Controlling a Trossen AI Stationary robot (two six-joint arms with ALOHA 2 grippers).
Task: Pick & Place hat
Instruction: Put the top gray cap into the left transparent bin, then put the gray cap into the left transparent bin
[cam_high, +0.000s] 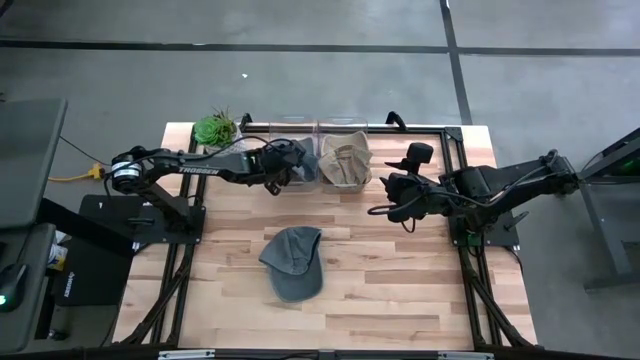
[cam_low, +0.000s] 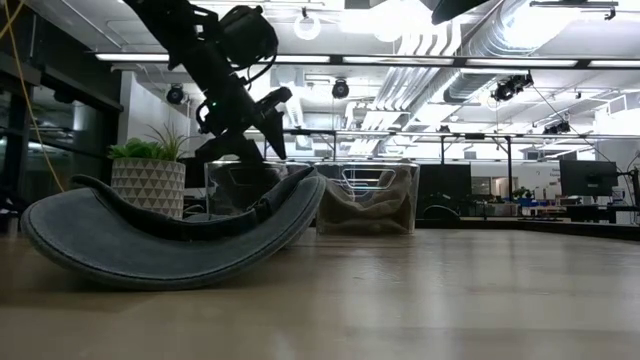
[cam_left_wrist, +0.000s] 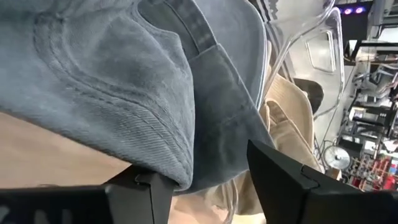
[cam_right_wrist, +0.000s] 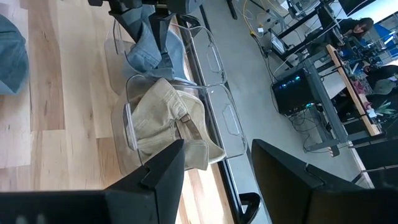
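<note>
Nearest us, a blue-grey denim cap (cam_low: 170, 235) lies on the table (cam_high: 400, 290). Our left pincer (cam_high: 275, 166) is open at another denim hat (cam_high: 298, 158) in the clear bin (cam_high: 296, 125); it could snag the rim and spill out. Our right pincer (cam_high: 392, 195) waits part open.

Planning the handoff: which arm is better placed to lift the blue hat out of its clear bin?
Left. Its gripper is already at the blue hat; the right gripper waits apart.
</note>
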